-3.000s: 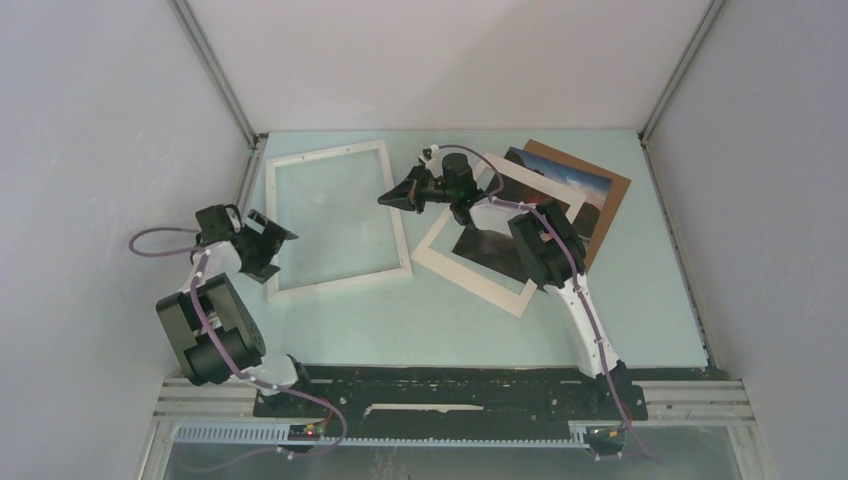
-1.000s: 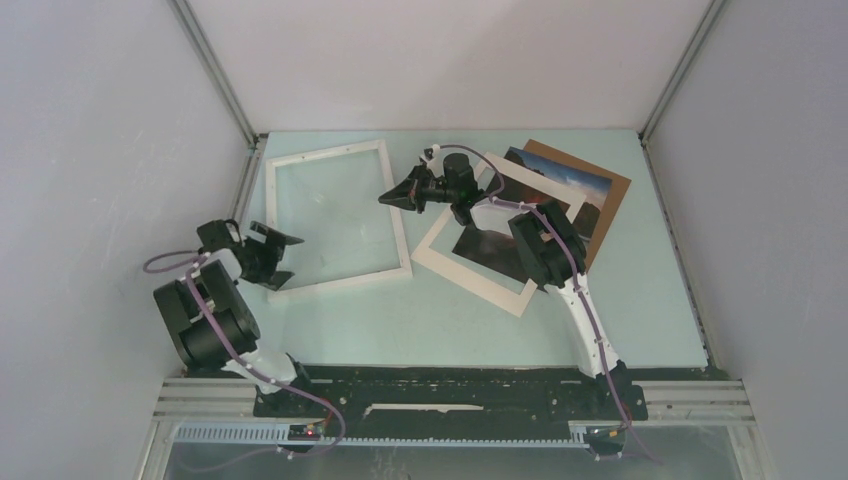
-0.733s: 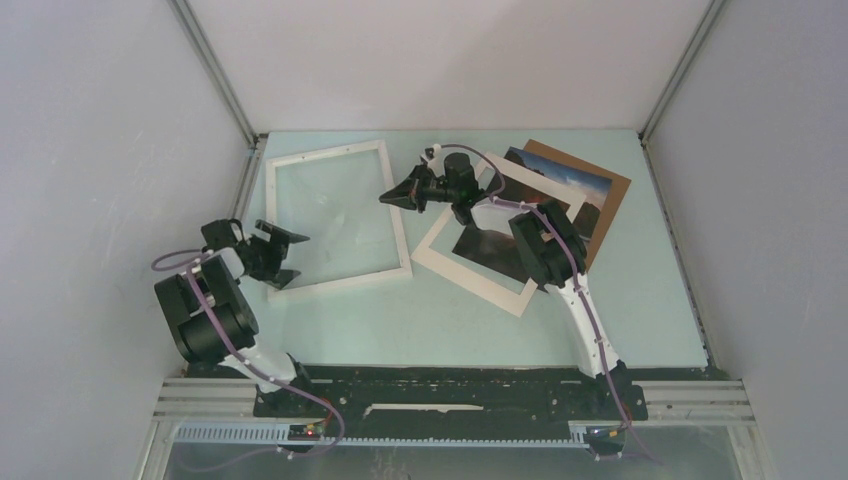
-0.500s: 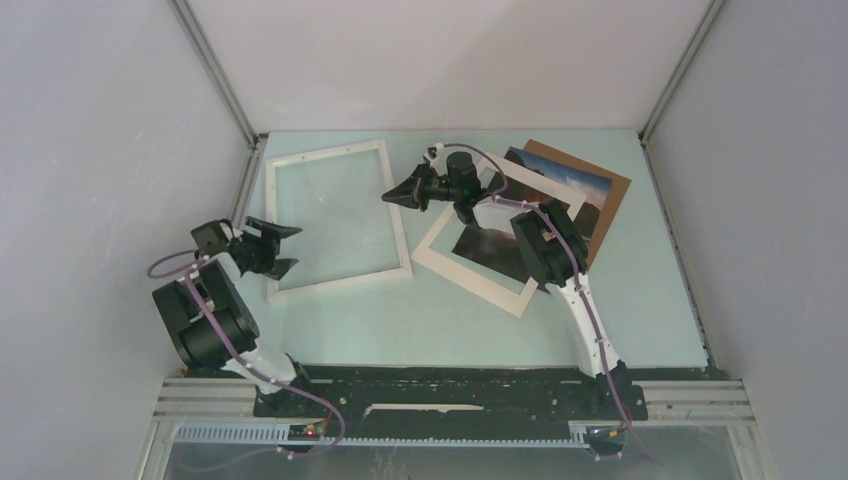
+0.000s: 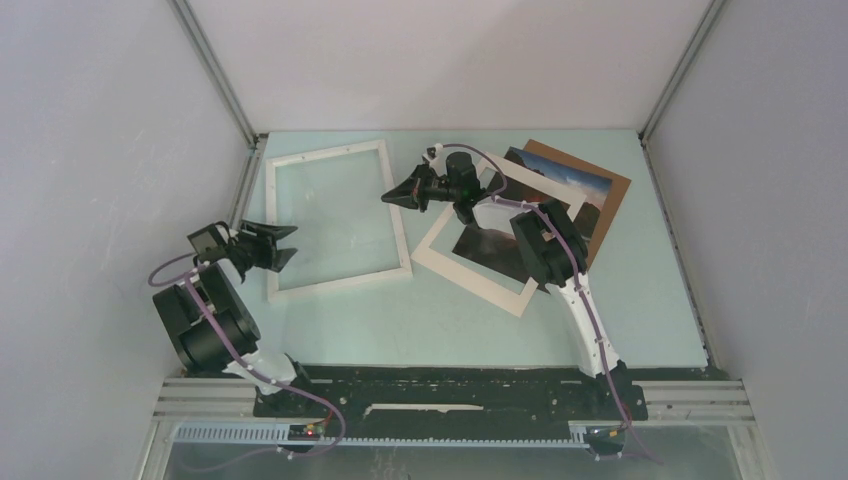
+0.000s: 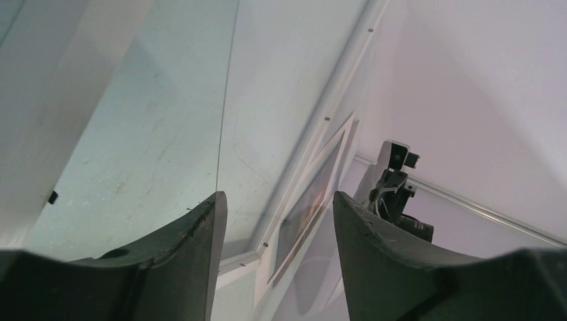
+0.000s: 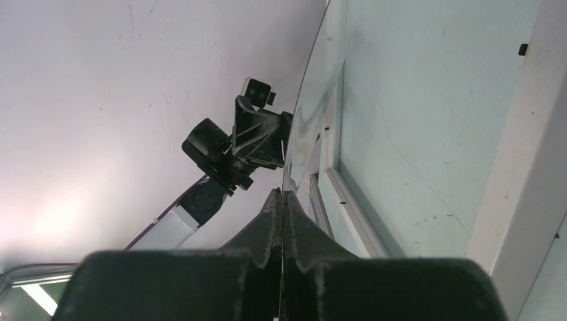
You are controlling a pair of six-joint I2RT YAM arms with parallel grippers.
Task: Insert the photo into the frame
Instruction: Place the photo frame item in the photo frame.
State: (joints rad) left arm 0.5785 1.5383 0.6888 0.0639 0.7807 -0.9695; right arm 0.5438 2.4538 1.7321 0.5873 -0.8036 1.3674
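The left pincer (image 5: pixel 292 241) now sits a little farther up the left rim of the frame (image 5: pixel 340 283) than a second ago. It points across the frame, and its jaws are narrower than the wide spread they had then. They are still plainly apart and clamp nothing. In the left wrist view, a thin edge of the glass pane (image 7: pixel 302 130) runs down toward the gap between them. The right pincer (image 5: pixel 388 197) has barely shifted. It hovers over the frame's right rim, pinched tight on the pane's opposite edge, and appears to hold that side tilted up off the frame, though the pane hardly shows from above, so how high it sits is uncertain. This looks like the left side moving in for a second hold on the glass, so the work at this moment is on the pane rather than the picture. The photo (image 5: pixel 478 245) lies flat on the table (image 5: pixel 450 330) under the right arm, partly over the brown backing board (image 5: pixel 610 195) and just beside the frame's right rim. Neither arm is touching it, and putting it into the frame is not yet begun.
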